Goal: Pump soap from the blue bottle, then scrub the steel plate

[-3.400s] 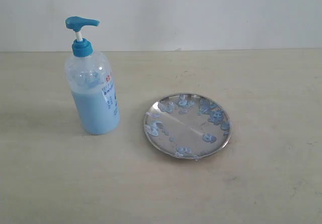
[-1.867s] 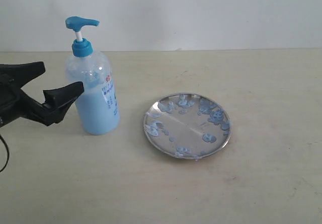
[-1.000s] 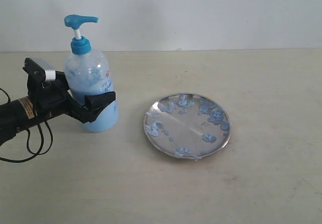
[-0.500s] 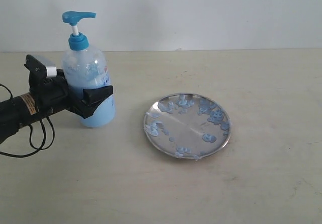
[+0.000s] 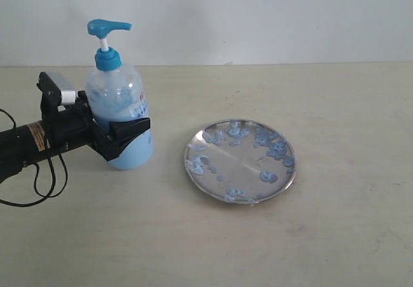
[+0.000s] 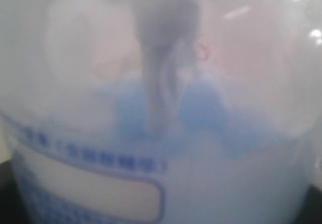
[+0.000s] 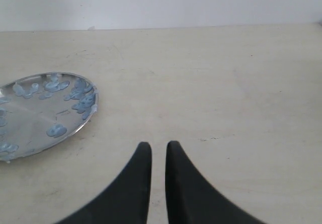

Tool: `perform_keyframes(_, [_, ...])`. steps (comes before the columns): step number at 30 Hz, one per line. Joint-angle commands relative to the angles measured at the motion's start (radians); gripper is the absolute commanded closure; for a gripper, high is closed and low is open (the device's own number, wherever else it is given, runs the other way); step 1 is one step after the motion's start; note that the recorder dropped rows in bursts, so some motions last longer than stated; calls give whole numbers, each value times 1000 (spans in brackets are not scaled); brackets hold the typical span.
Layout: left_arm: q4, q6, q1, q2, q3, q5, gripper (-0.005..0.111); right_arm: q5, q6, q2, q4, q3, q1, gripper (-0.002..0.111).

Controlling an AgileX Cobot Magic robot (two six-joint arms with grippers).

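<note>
You have the blue bottle [image 5: 117, 100] upright in the left half of the worktop [image 5: 322, 235], midway between the front and back edges. The left gripper [image 5: 129, 122] reaches in from the left edge, its fingers [image 5: 132, 131] on either side of the bottle. The steel plate [image 5: 242, 168] lies flat to the bottle's right, near the worktop's middle, not touching it. Soap [image 5: 277, 149] blobs sit on the plate, mostly near its rim.
</note>
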Motion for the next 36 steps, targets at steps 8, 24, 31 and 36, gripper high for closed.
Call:
perform_keyframes(8, [91,-35,-37,1,-2,12,102,-70,-170,-4,-163,-1,1,108])
perform_keyframes(24, [100,-35,-37,-93,-2,12,102,-334,159,-4,-4,-1,1,108])
perform_keyframes(31, [168,-42,-46,-97,-2,12,102,-331,426,-4,136,-1,1,108])
perform_keyframes(36, [168,-42,-108,-118,-28,83,102,-317,371,-4,105,-1,1,108])
